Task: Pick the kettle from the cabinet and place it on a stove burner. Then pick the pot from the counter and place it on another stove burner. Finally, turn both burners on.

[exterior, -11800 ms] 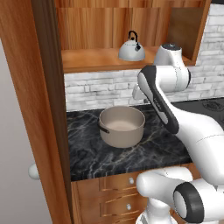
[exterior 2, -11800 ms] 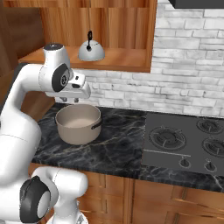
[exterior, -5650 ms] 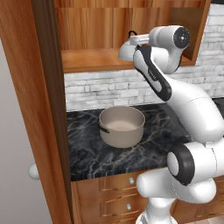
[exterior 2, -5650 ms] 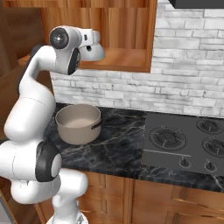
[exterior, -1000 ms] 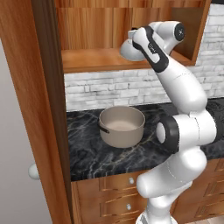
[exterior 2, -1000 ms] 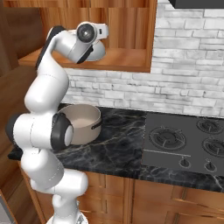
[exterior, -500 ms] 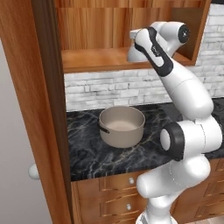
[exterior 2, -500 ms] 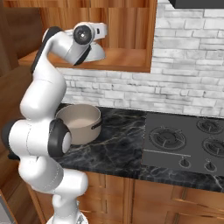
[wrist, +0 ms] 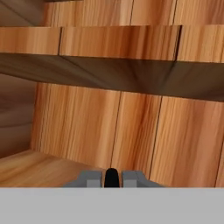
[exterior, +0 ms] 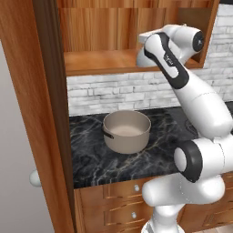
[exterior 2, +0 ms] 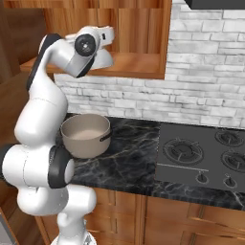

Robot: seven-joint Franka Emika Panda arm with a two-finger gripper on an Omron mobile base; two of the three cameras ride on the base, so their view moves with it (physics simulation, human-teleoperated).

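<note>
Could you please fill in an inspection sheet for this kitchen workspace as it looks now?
Surface: black marble counter, nothing spilled.
Job's things: kettle at the cabinet shelf, under the hand; pot upright on the counter; burners bare.
Clutter: nothing seen.
Grippers: gripper shut on a thin black piece, apparently the kettle's handle.
Cables: nothing seen.
Surroundings: white brick wall, wooden drawers below the counter.
</note>
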